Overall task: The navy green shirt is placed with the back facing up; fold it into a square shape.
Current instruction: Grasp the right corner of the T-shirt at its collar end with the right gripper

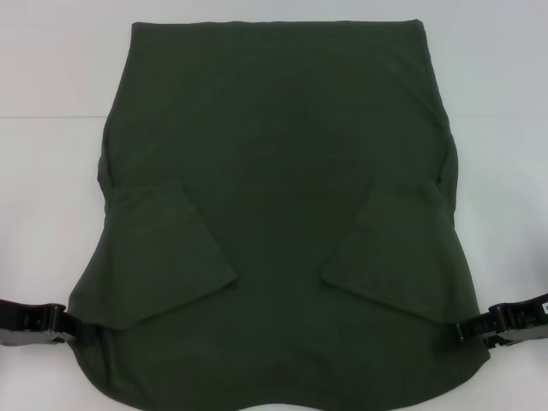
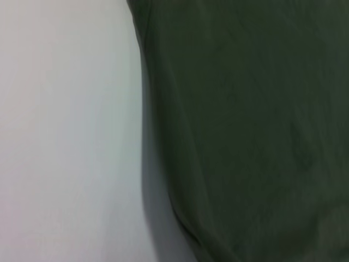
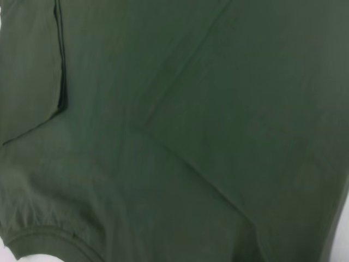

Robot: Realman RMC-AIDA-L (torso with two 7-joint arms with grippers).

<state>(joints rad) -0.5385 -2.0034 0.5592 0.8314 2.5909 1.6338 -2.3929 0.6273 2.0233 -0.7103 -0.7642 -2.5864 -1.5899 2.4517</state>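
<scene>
Olive-green cotton covers most of the white table [image 1: 51,77]: the navy green shirt [image 1: 282,154] lies flat with its plain back up, its straight hem at the far side and its rounded near edge just reaching the bottom of the head view. Both short sleeves are folded inward onto the body, the left sleeve [image 1: 167,257] and the right sleeve [image 1: 394,257] lying as slanted flaps on either side of the middle. The left gripper [image 1: 73,327] sits low at the shirt's near left edge, its tip touching the cloth; the right gripper [image 1: 467,330] sits likewise at the near right edge. Whether either pair of fingers is closed on the fabric or merely against it, I cannot tell. The left wrist view shows the shirt's edge beside bare table, while the right wrist view is filled with green cloth and fold lines.
</scene>
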